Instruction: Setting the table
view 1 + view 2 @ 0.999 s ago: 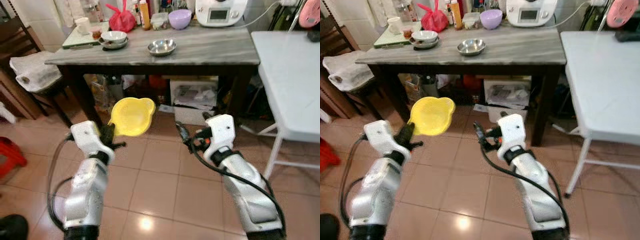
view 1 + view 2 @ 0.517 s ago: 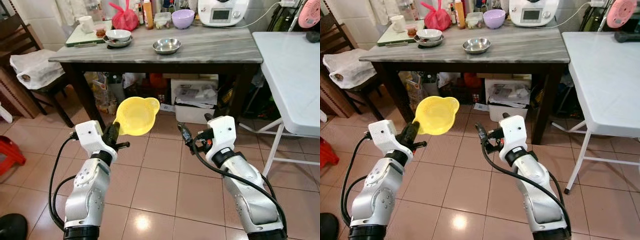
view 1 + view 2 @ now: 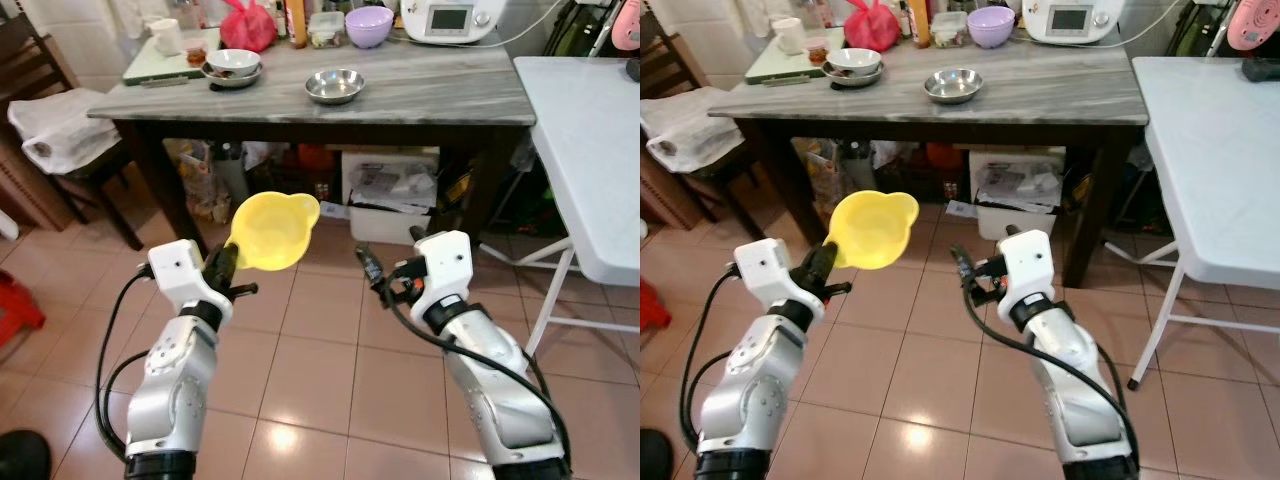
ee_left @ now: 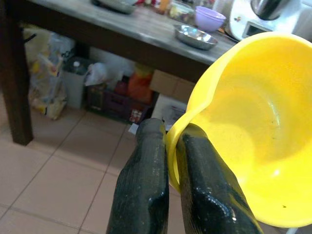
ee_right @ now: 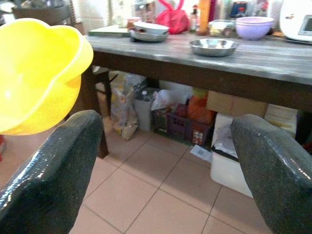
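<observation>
So far the left gripper (image 3: 228,262) pinches the rim of a yellow bowl (image 3: 270,230), carried in the air above the tiled floor, short of the dark table (image 3: 420,95). The right gripper (image 3: 962,277) hangs spread wide, holding nothing. Judging by this, the bowl has yet to be set down; a steel bowl (image 3: 335,86) already sits there.
</observation>
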